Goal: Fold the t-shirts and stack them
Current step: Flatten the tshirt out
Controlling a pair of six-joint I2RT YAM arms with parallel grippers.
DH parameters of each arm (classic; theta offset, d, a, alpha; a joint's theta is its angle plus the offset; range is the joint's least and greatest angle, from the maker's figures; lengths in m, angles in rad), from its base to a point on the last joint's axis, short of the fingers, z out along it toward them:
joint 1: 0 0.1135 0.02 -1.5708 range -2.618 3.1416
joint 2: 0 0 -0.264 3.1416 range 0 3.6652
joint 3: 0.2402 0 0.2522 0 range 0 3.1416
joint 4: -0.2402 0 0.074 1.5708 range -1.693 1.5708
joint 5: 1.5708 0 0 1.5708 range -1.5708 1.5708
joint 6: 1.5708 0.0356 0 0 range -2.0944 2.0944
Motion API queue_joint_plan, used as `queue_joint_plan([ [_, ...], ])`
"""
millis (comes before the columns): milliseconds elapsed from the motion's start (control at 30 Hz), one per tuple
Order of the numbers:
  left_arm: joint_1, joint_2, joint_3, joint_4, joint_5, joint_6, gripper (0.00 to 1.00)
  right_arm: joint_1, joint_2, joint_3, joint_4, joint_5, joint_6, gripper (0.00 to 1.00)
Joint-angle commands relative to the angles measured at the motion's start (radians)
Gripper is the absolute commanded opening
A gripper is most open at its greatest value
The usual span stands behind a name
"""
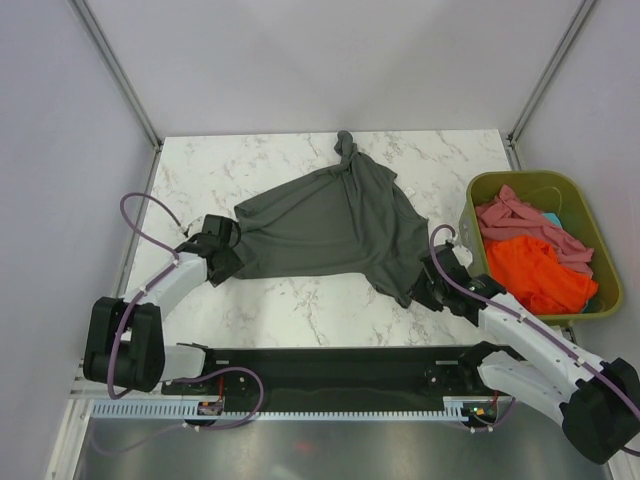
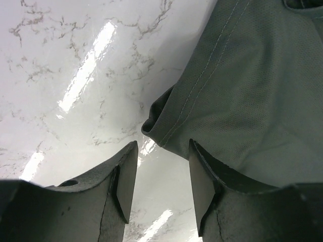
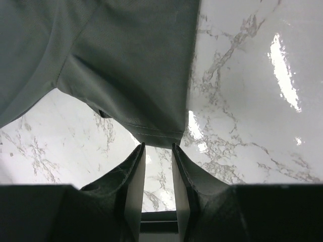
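Both jaw pairs standing parted, empty: left gripper (image 2: 162,151) facing charcoal t-shirt (image 1: 330,225) at left corner, right gripper (image 3: 158,151) at right hem, seemingly lining up fold grasp.

The charcoal grey cloth t-shirt (image 1: 330,225) is matt, fine-knit (stitched hems visible); the white marble-patterned counter (image 1: 250,170) looks smooth, glossy; the olive-green plastic bin (image 1: 520,177) has faint sheen.

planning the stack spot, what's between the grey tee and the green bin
Top view: bare table strip, with the right end effector and its cable.
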Motion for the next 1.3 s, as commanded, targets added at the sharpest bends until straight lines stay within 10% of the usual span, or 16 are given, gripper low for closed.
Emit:
queue_joint_plan([
  [0, 0.005, 0.021, 0.0, 0.007, -0.014, -0.058, 0.53, 0.025, -0.003, 0.005, -0.006, 0.039, 0.095, 0.36],
  [967, 0.004, 0.053, 0.03, 0.032, -0.016, -0.035, 0.53, 0.128, 0.199, -0.045, 0.103, 0.212, 0.286, 0.36],
  [1167, 0.004, 0.024, 0.033, 0.032, 0.013, -0.018, 0.54, 0.128, 0.221, -0.02, 0.09, 0.217, 0.25, 0.0],
  [1267, 0.004, -0.037, 0.03, 0.012, -0.003, 0.002, 0.54, 0.13, 0.185, 0.018, 0.025, 0.216, 0.227, 0.0],
])
